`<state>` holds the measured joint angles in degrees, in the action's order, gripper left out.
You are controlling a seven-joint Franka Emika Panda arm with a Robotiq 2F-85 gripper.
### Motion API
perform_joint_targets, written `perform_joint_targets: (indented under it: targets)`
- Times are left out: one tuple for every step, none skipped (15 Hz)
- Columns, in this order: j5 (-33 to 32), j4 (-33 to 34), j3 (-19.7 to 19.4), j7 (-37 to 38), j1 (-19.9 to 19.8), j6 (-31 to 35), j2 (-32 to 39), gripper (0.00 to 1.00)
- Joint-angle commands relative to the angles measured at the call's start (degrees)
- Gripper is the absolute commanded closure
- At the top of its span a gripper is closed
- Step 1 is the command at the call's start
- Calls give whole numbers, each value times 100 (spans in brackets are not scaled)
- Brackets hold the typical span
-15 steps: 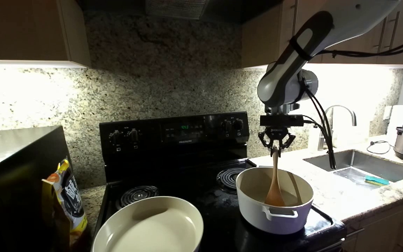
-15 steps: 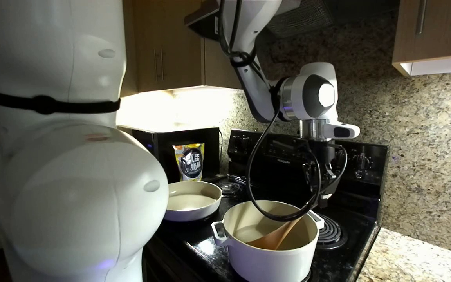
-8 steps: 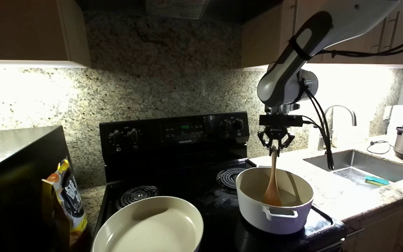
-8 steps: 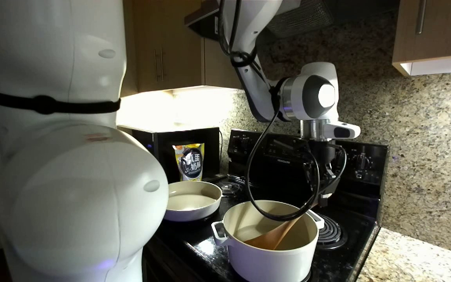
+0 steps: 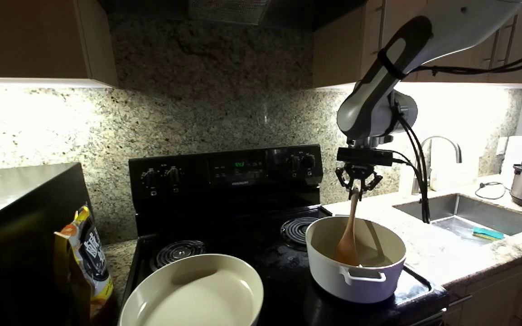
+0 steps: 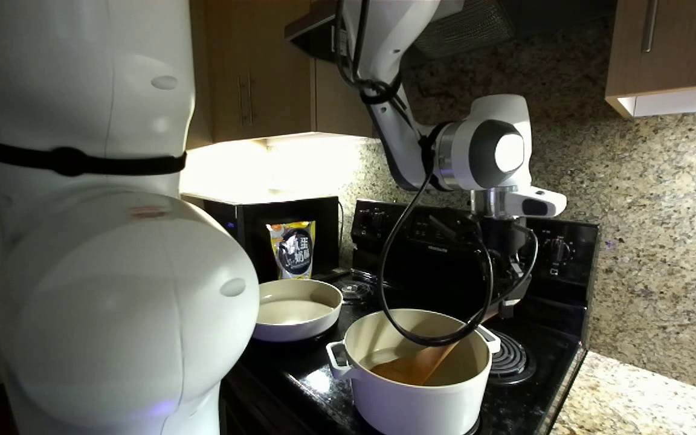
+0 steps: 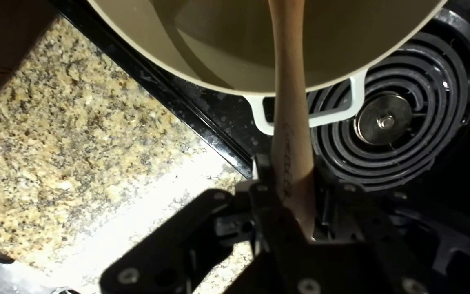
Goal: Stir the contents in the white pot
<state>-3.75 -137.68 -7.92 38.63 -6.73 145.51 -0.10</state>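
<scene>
Black coil-burner electric stove (image 5: 279, 271), speckled tan granite counter (image 7: 84, 134) right beside it. Your target, the round straight-sided white pot with side handles (image 5: 356, 292), sits on the stove at that counter's side, apart from the wide shallow cream-white dish (image 5: 211, 294). Black two-finger gripper (image 5: 355, 194) is closed down to handle thickness on the upper end of the long-handled wooden spoon (image 5: 350, 233); spoon bowl (image 5: 348, 253) is down in the pot, shaft (image 7: 291, 106) tilted. Can't make out the contents clearly; maybe a shallow clear liquid.

Step in hand reads as the stir itself. Small level circles, gripper angle fixed, bowl tracking just inside the wall. In the wrist view the shaft crosses over the rim and the white loop handle (image 7: 333, 117); can't tell if it touches. I'd bring the gripper in over the pot and not lose height, or the shaft could lever on the rim and twist in the fingers. Go easy at the wall, pot could slide. Watch the hanging black cable loop (image 6: 438, 342); it might dip in if you lower.
</scene>
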Motion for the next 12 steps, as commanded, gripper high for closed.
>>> perform_joint_targets:
  targets:
    - [-124,-286,-17,341,-58,460,-164,93]
    - [-149,-320,-29,418,-62,600,-172,93]
    - [52,-356,-28,326,-52,751,-169,93]
    - [130,-402,-31,335,-48,923,-172,93]
    - [172,-441,-36,370,-49,1073,-170,93]
    - [169,-475,-41,413,-52,1221,-168,93]
    - [136,-504,-44,463,-55,1324,-162,93]
    - [52,-524,-51,546,-62,1392,-157,93]
    - [-80,-532,-65,674,-75,1402,-152,93]
    - [-197,-539,-76,803,-86,1415,-155,93]
    - [-419,-539,-100,1045,-107,1408,-156,93]
    - [-608,-540,-117,1260,-120,1399,-162,93]
